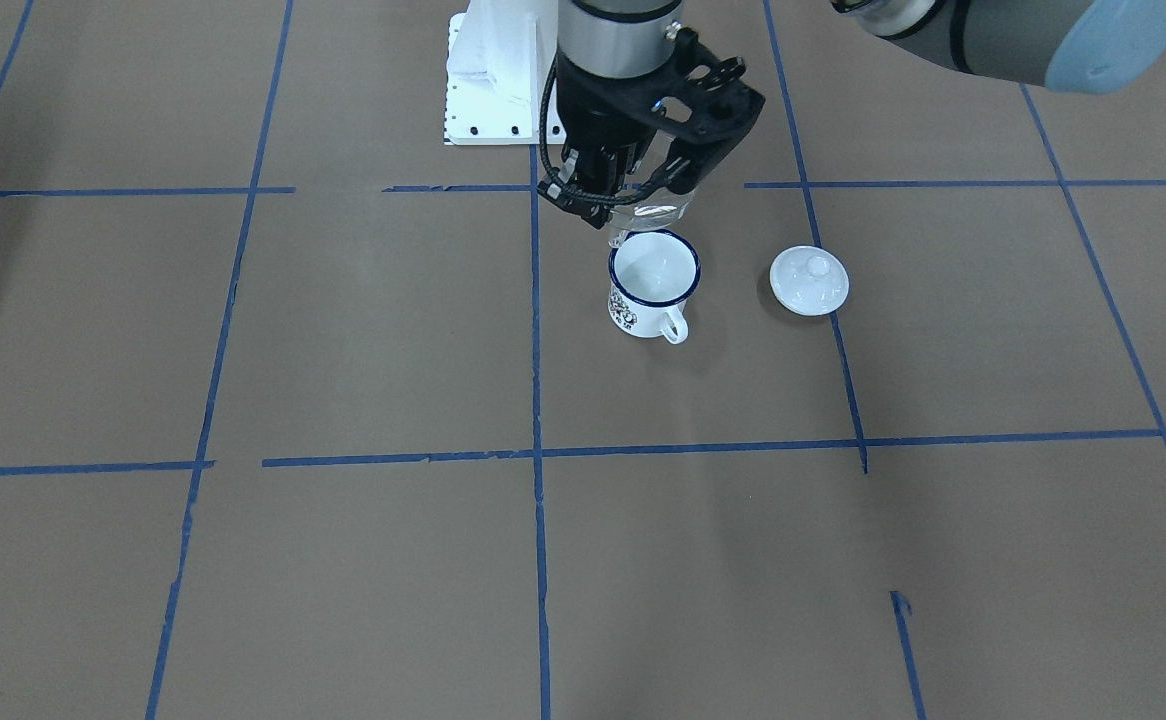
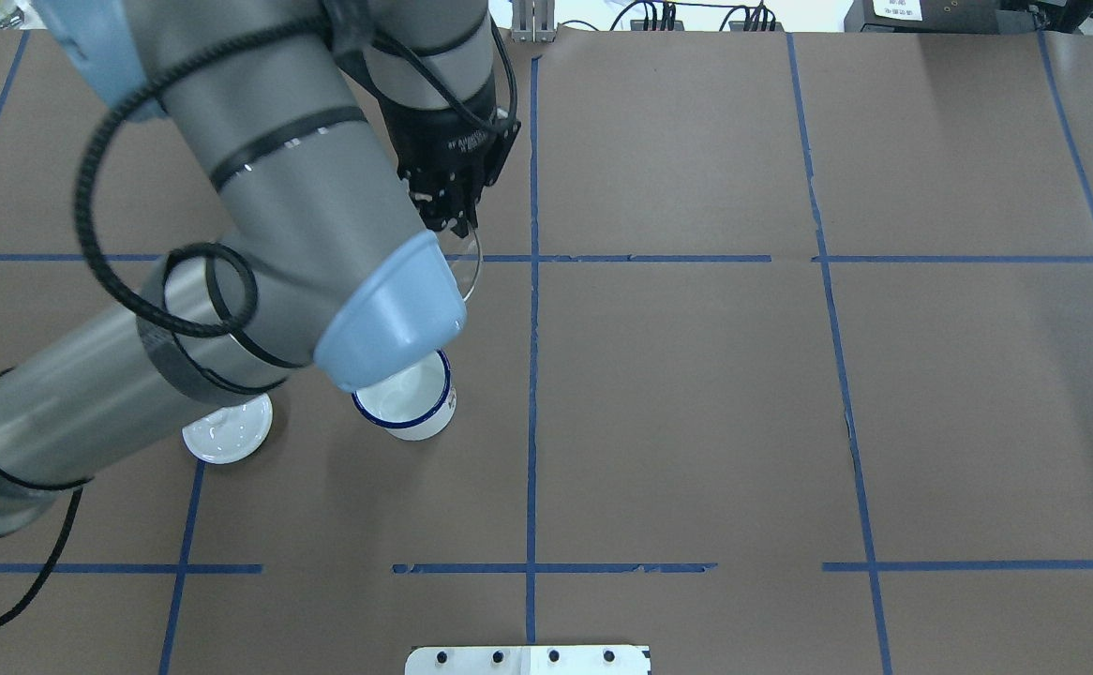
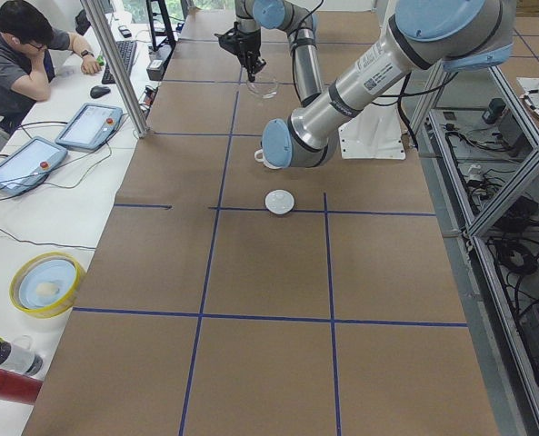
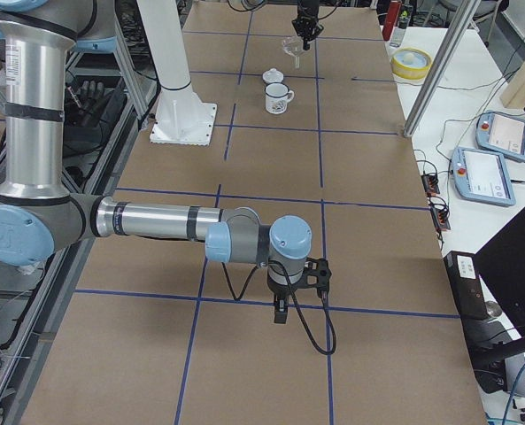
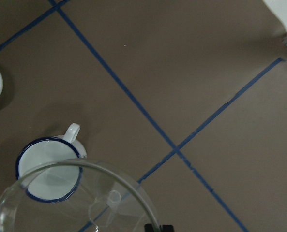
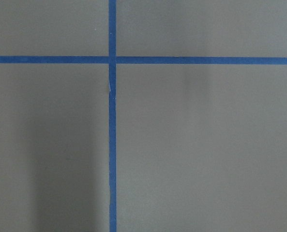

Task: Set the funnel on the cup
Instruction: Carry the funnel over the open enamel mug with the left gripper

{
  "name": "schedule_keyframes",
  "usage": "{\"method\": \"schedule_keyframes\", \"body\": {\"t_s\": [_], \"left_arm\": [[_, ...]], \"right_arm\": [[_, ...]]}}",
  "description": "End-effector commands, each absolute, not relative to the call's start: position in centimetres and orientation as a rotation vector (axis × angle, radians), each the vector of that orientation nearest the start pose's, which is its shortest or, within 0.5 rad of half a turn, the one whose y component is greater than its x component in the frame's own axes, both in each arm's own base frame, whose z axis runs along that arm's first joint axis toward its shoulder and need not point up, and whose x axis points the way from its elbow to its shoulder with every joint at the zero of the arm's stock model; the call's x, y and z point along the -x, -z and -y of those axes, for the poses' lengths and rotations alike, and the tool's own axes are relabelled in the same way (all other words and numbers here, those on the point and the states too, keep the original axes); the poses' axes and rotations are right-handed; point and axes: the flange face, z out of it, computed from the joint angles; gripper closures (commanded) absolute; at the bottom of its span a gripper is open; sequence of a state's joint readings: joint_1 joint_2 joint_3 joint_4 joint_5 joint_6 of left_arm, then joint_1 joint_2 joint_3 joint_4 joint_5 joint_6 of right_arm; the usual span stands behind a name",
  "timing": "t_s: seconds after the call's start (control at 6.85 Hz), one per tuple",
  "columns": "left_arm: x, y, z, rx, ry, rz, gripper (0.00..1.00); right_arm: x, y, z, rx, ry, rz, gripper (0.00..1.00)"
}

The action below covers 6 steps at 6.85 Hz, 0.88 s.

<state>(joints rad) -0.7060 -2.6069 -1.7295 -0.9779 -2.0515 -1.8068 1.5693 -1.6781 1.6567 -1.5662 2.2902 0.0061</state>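
Clear funnel (image 5: 104,203) hangs spout-down from the left hand (image 2: 456,223), gripped by its rim, likely to keep the spout free; cup (image 1: 653,285) stands below the hand, slightly aside.

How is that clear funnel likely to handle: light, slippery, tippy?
The funnel looks like thin clear plastic: probably light, fairly stiff. The left tool pinches only its rim, so it may pivot. About as wide as the cup, it might tip if nudged.
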Motion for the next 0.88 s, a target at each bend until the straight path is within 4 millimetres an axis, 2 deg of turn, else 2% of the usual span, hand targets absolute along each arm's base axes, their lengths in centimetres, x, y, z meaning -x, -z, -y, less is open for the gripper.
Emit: {"method": "schedule_keyframes", "body": {"t_s": [0.0,0.15,0.29,0.44,0.73], "left_arm": [[-48.7,-10.6,45.9,0.303,0.691,-0.606,1.00],[-49.1,-13.3,46.1,0.296,0.666,-0.603,1.00],[-49.6,-14.7,46.2,0.294,0.654,-0.605,1.00],[-51.0,-15.9,45.3,0.292,0.619,-0.626,1.00],[-51.5,-16.6,45.5,0.260,0.592,-0.632,1.00]], "right_arm": [[-6.7,-67.0,44.5,0.019,-0.010,0.719,0.00],[-6.7,-67.0,44.5,0.019,-0.010,0.719,0.00],[-6.7,-67.0,44.5,0.019,-0.010,0.719,0.00],[-6.7,-67.0,44.5,0.019,-0.010,0.719,0.00],[-6.7,-67.0,44.5,0.019,-0.010,0.719,0.00]]}}
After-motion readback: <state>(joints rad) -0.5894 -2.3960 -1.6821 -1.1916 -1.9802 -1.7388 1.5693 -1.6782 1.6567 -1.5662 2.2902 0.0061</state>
